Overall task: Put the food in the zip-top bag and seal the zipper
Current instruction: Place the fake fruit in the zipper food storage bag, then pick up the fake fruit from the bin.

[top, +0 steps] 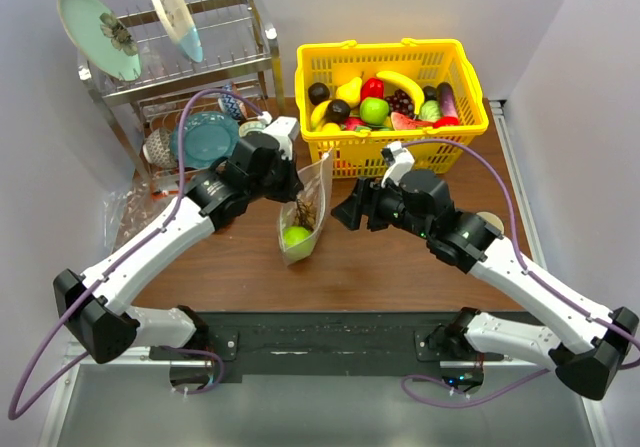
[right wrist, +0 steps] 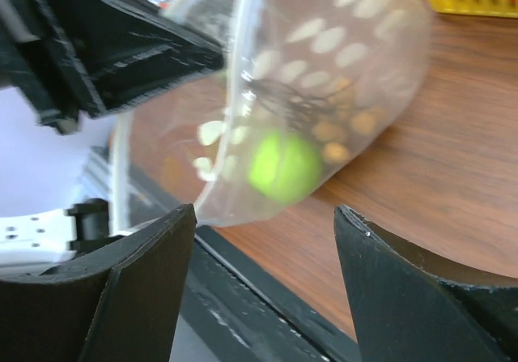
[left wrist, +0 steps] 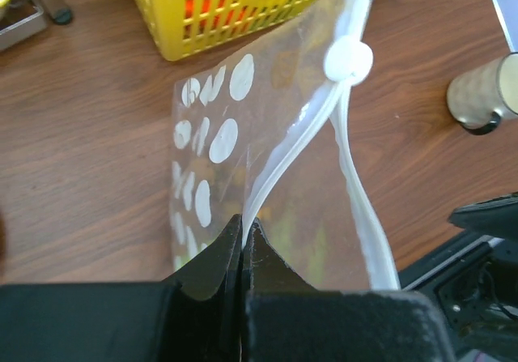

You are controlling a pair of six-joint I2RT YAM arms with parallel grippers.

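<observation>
Left jaws pressed together, pinching the zip-top bag (top: 303,217) at its mouth edge, right on the zipper (left wrist: 356,192). Right jaws spread and holding nothing, bag bottom just ahead of them. Green apple (right wrist: 283,166) and tan-brown cluster (right wrist: 348,123) are inside. My worry: the thin film slips from the left pinch, the bag flops and fruit spills, since the mouth gapes between the left jaws and the white slider (left wrist: 348,61). Smooth brown wood bench (top: 400,257), yellow basket (top: 390,97) beyond both jaws, white walls close.
</observation>
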